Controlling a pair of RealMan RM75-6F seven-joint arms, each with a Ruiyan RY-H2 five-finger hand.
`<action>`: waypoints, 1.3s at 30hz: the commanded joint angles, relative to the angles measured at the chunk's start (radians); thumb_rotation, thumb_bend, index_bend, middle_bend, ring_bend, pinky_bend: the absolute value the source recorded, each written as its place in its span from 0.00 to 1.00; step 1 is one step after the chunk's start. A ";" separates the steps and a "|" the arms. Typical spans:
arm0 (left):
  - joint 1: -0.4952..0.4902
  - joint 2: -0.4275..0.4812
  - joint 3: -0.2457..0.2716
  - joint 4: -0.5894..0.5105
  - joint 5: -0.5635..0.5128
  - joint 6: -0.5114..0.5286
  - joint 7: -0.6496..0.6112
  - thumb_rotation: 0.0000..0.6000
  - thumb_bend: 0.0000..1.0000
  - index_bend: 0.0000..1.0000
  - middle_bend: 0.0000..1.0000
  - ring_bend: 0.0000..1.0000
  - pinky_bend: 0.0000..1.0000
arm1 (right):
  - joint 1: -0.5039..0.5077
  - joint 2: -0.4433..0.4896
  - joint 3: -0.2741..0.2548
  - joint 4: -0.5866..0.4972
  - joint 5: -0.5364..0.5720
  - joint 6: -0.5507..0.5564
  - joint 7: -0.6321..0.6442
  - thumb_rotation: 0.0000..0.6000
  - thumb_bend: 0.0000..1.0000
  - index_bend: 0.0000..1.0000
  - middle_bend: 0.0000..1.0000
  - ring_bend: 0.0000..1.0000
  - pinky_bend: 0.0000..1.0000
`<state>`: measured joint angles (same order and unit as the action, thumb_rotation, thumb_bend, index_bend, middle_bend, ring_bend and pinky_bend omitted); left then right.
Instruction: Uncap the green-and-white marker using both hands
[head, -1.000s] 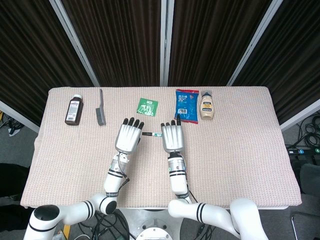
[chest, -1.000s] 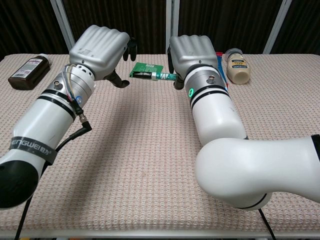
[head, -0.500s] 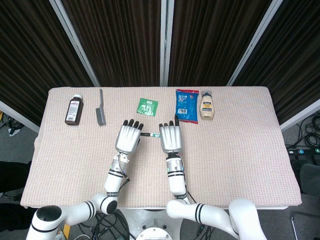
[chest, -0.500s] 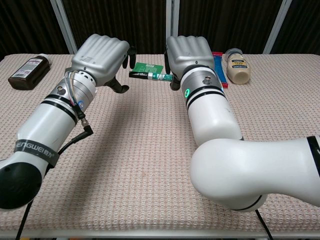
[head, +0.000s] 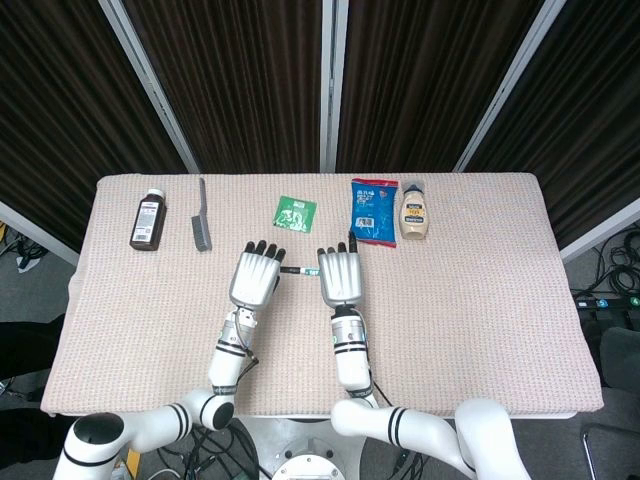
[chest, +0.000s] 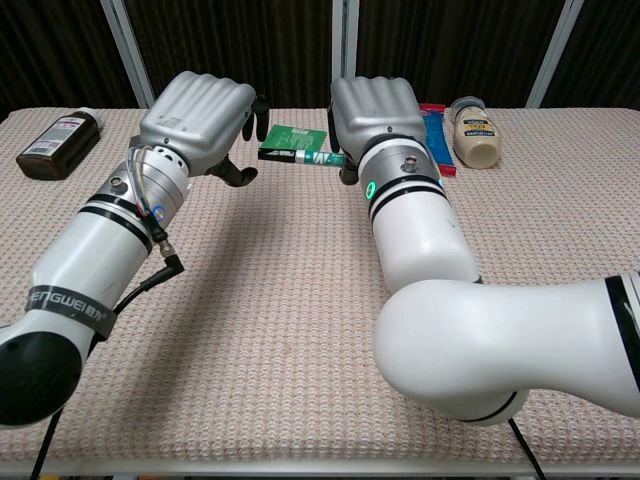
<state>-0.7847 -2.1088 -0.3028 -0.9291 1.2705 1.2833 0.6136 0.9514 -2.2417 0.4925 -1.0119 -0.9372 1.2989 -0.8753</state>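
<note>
The green-and-white marker lies level between my two hands, black end towards the left hand; in the chest view the marker hangs just above the cloth. My right hand holds its green-and-white end underneath, palm down, and this grip is mostly hidden behind the right hand. My left hand is palm down with fingers stretched forward and its edge right at the marker's black tip. In the chest view the left hand has its thumb hanging below, closed on nothing that I can see.
Along the far side of the woven table cover sit a brown bottle, a grey brush, a green packet, a blue packet and a cream squeeze bottle. The green packet lies just behind the marker.
My right hand has shifted left with the marker, narrowing the gap until the black tip reaches my left hand. The left hand has barely moved.
</note>
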 joint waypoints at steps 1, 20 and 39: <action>0.000 -0.001 0.001 0.001 0.000 -0.002 -0.001 1.00 0.25 0.47 0.46 0.37 0.44 | 0.000 -0.001 0.001 0.001 0.001 -0.001 -0.001 1.00 0.28 0.68 0.62 0.36 0.14; -0.002 -0.029 -0.006 0.031 -0.002 -0.004 -0.027 1.00 0.26 0.50 0.50 0.42 0.48 | -0.003 -0.007 0.008 0.008 0.008 -0.016 0.001 1.00 0.28 0.68 0.62 0.36 0.14; -0.005 -0.049 -0.015 0.061 0.000 -0.004 -0.056 1.00 0.26 0.53 0.53 0.45 0.51 | -0.003 -0.010 0.010 0.004 0.007 -0.020 0.000 1.00 0.29 0.68 0.62 0.36 0.14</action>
<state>-0.7897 -2.1574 -0.3174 -0.8689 1.2711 1.2801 0.5579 0.9483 -2.2523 0.5023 -1.0077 -0.9303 1.2790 -0.8754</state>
